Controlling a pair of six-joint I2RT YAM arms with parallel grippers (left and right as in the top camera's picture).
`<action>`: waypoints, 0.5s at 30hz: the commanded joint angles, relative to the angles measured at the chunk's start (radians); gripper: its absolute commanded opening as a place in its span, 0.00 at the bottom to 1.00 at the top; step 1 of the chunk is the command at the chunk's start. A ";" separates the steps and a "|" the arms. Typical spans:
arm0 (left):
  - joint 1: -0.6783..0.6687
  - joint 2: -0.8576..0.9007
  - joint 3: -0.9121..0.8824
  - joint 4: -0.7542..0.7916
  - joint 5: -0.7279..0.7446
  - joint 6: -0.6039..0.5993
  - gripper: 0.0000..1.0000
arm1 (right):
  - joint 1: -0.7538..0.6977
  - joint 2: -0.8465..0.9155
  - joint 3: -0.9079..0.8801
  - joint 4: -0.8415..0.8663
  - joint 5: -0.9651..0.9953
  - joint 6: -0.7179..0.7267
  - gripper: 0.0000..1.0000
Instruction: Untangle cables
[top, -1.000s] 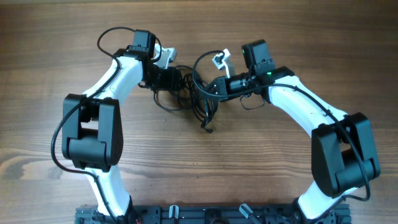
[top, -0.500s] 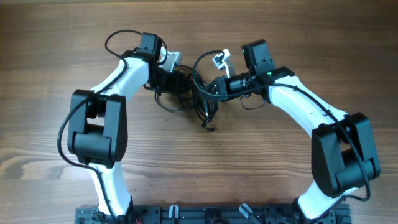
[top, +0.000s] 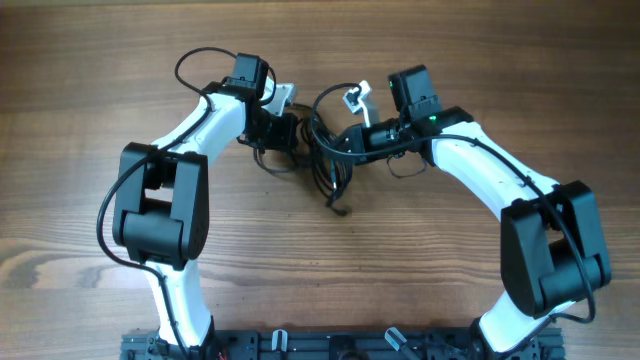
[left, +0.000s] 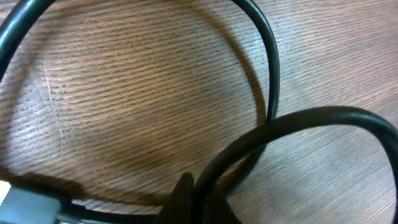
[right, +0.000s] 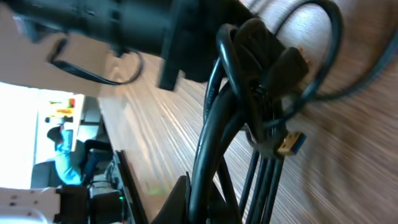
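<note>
Wood-grain table (top: 90, 60): near its middle the cables (top: 322, 165) lie knotted between both grippers, about equally near each. Left gripper (top: 287, 132) and right gripper (top: 345, 137) each look pinched shut on a strand. The bundle's long axis runs far-to-near, its loose tail pointing at the near edge, a USB plug (right: 289, 144) within.

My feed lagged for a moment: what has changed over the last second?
The left arm swung in toward the cables, bringing the left gripper closer to the right gripper; the loops beside it shifted along with it. Whether the left gripper's grip changed is unclear; the right one stayed shut. The right arm and the loose plug end stayed put.
</note>
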 joint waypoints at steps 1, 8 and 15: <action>0.019 -0.002 -0.002 0.003 -0.002 -0.055 0.04 | 0.003 0.007 -0.002 -0.048 0.165 -0.019 0.04; 0.078 -0.006 -0.002 -0.001 -0.001 -0.148 0.04 | 0.003 0.009 -0.002 -0.077 0.397 0.038 0.04; 0.164 -0.006 -0.002 -0.009 0.174 -0.147 0.04 | 0.003 0.009 -0.019 -0.077 0.474 0.070 0.05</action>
